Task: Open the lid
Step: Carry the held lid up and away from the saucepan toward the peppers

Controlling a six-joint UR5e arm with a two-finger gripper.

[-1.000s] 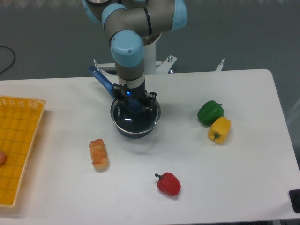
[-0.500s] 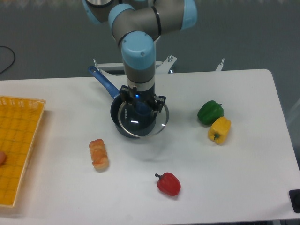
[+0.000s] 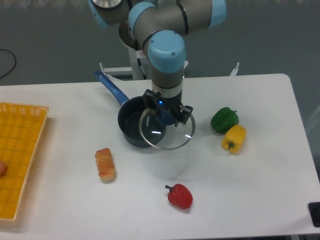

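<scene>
The two-finger gripper (image 3: 167,116) is clamping the blue centre knob (image 3: 167,117) of the round clear glass lid with the metal rim (image 3: 166,131), jaws about half open around the knob, and the lid is hanging clear of the dark blue long-handled saucepan (image 3: 131,126), off to the pan's right and overlapping about its right half from this view. The pan's inside is showing open on the left, so I'm reading the opening step as mostly done, with set-down still pending. Handling call: glass plus metal rim is looking stiff, moderately heavy for its size, smooth and breakable, so I'm treating it as fragile; the knob is the only sensible grip point, since the rim is thin and the glass is slick. With a single central grip it is likely to swing if it gets jerked. Orientation: the lid is round, so no real long axis; the disc is sitting roughly level, knob facing up into the gripper, maybe slightly tipped but I'm not able to confirm that. The white table (image 3: 260,175) under and right of the lid is looking free, though the green bell pepper (image 3: 224,119) and yellow bell pepper (image 3: 234,138) are lying near on that side.
</scene>
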